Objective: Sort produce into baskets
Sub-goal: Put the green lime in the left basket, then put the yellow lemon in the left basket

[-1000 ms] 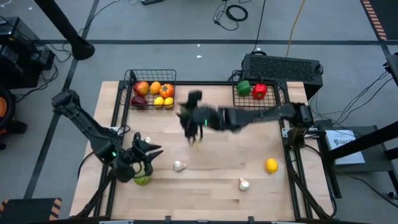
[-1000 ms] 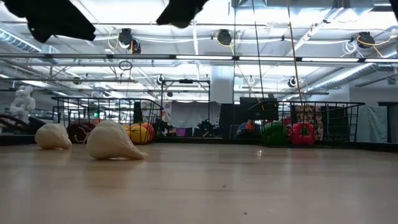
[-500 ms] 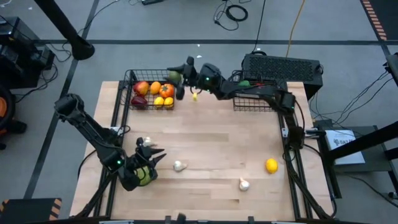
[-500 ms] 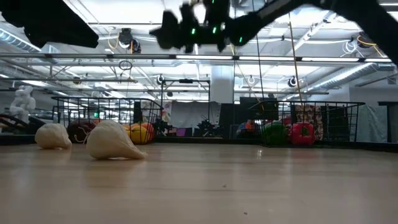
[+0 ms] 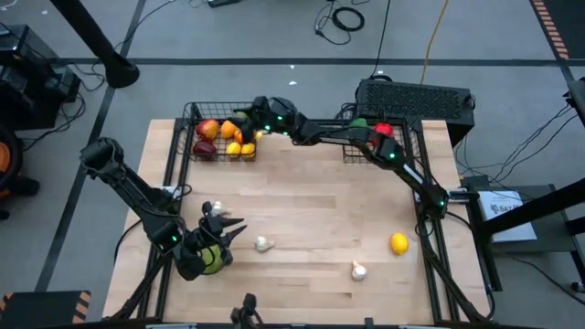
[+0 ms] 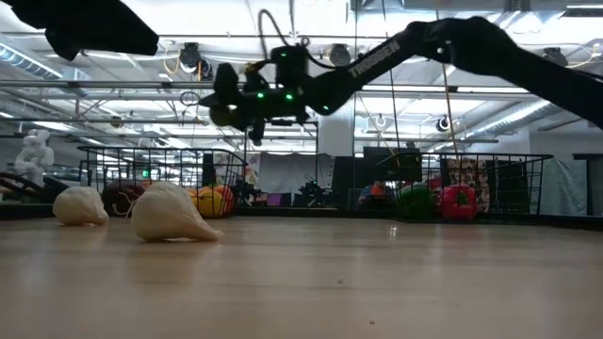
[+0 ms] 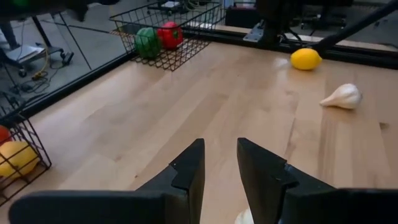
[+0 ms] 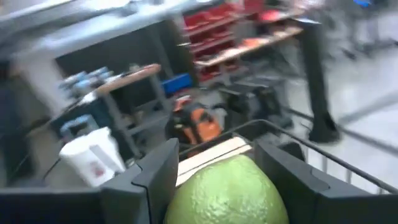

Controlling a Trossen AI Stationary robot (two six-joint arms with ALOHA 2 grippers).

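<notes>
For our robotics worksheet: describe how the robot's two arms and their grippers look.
Both arms are dark, slim and jointed, with small green lights. The right arm carries pale lettering along one link. The left gripper has two flat, dark, angular fingers; the right gripper has similar broad dark fingers.

The middle of the bench [image 5: 311, 215] is lying open to you, bare wood from the baskets down toward 6 o'clock. The right arm [image 5: 366, 137] is stretching across the 12 o'clock edge, blocking the gap between the left basket [image 5: 194, 114] and the right basket [image 5: 413, 146]. At 7 o'clock the left pincer [image 5: 219, 224] is hanging beside a garlic bulb [image 5: 263, 244]. A second garlic bulb [image 5: 358, 270] and a lemon [image 5: 398, 242] are sitting at 5 o'clock.
</notes>
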